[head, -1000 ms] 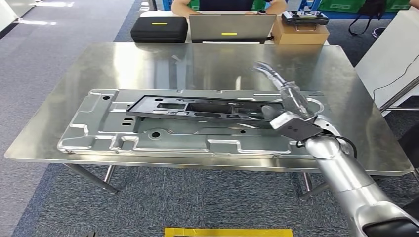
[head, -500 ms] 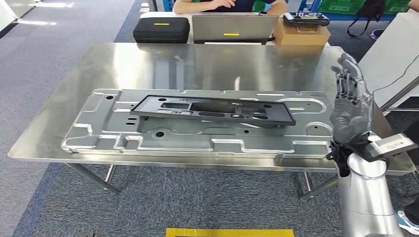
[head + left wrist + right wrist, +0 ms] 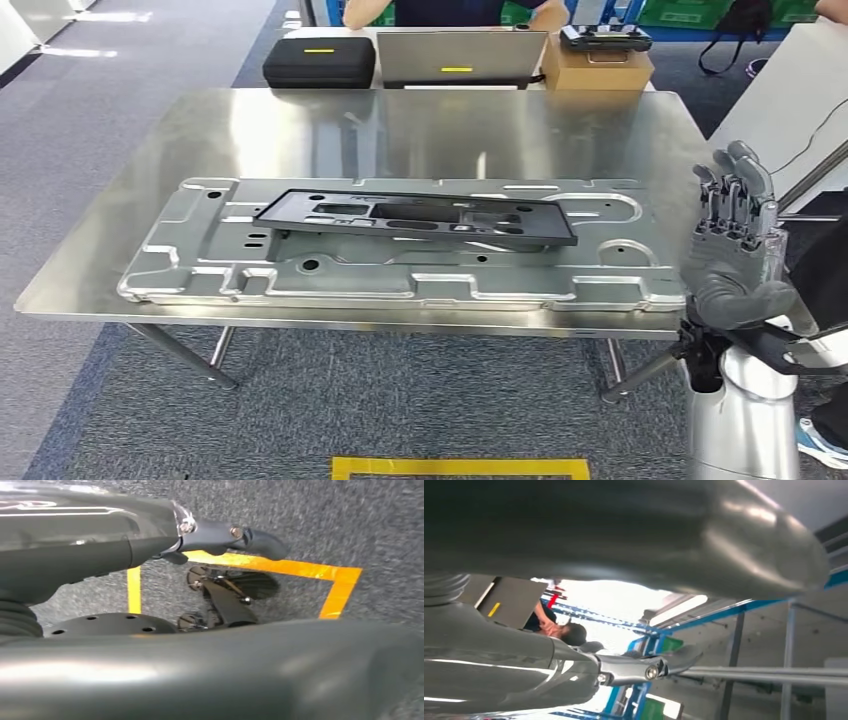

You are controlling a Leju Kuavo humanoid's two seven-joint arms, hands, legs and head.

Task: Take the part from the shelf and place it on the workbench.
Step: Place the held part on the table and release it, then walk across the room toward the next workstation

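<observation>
A long black frame part (image 3: 415,217) with several cut-outs lies flat on a stamped grey metal panel (image 3: 190,270), which rests on the steel workbench (image 3: 420,125). My right hand (image 3: 735,245) is raised off the workbench's right end, fingers straight, spread and pointing up, with nothing in it. It is clear of the black part. In the right wrist view its thumb (image 3: 624,530) and fingers (image 3: 639,670) are apart with only background between them. My left hand (image 3: 150,540) hangs low over the carpet, its fingers extended and holding nothing.
Behind the workbench a black case (image 3: 318,60), a laptop (image 3: 460,55) and a cardboard box (image 3: 596,66) sit on a second table, where a person (image 3: 445,10) sits. A white surface (image 3: 790,110) stands at the right. Yellow tape (image 3: 460,468) marks the floor by my feet.
My right hand let go of the black part's right end, drew back to the right off the workbench and rose with its fingers spread. The part stays lying on the panel.
</observation>
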